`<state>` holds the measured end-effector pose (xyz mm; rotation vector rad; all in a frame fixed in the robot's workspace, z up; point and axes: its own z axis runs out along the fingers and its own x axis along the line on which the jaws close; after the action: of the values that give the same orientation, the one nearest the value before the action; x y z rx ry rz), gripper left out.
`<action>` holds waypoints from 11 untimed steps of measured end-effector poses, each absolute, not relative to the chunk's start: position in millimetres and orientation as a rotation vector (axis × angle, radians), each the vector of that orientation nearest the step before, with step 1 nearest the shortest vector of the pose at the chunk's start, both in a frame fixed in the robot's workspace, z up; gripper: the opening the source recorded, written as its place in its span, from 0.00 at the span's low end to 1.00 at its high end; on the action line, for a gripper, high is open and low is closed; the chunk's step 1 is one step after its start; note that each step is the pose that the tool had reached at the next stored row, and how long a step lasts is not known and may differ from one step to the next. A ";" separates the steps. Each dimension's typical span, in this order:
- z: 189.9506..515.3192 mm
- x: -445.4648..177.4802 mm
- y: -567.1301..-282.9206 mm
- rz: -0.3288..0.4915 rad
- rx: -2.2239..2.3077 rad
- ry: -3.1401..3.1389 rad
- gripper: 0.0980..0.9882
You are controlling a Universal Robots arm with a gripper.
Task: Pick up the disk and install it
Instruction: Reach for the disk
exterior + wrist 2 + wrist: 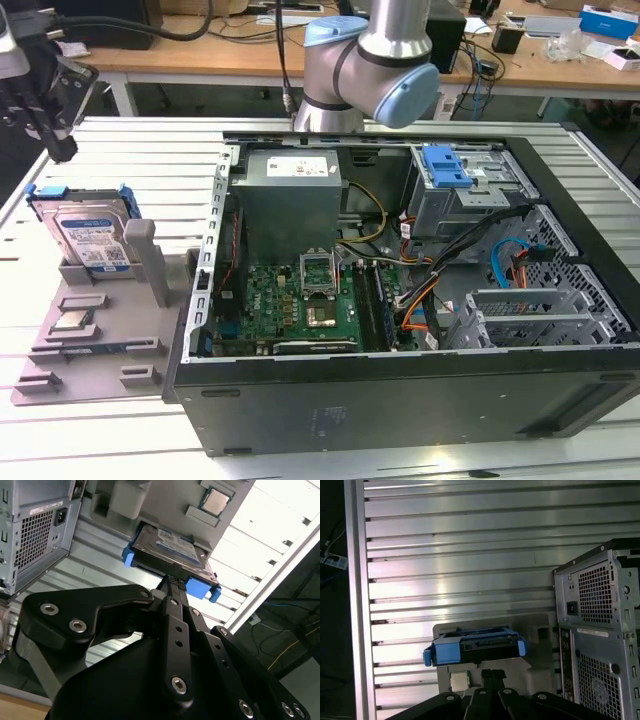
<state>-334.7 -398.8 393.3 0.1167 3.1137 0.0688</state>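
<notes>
Silver disk [90, 235] in its blue caddy stands on edge in a slot of the grey holder tray [100, 352], label side facing the exterior camera. Tray sits on the slatted metal counter [130, 160], toward the exterior view's left. Black jaws hang above the disk's upper corner on that same side, near it but apart. They look pressed together, pinching nothing. In the second wrist view the joined tips line up with the blue-framed end of the disk [170, 547]; contact can't be judged from there. In the first wrist view the disk [480, 649] is seen end-on, dark connector edge between blue frame ends, jaw tips just in front. Small square chip [72, 321] lies flat in a tray recess near the disk's base; same chip [216, 501] in the second wrist view, chip [459, 681] in the first. Open computer case [400, 400] lies on its side just beside the tray, toward the exterior view's right, motherboard and cables exposed. Blue latch [445, 167] sits on the drive cage at the case's far side. Arm [370, 50] rises behind the case
</notes>
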 end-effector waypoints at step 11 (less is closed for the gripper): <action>393.3 -367.2 -398.8 0.069 0.117 3.114 0.01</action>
<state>-367.2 -398.8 393.3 0.1166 3.1137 0.0689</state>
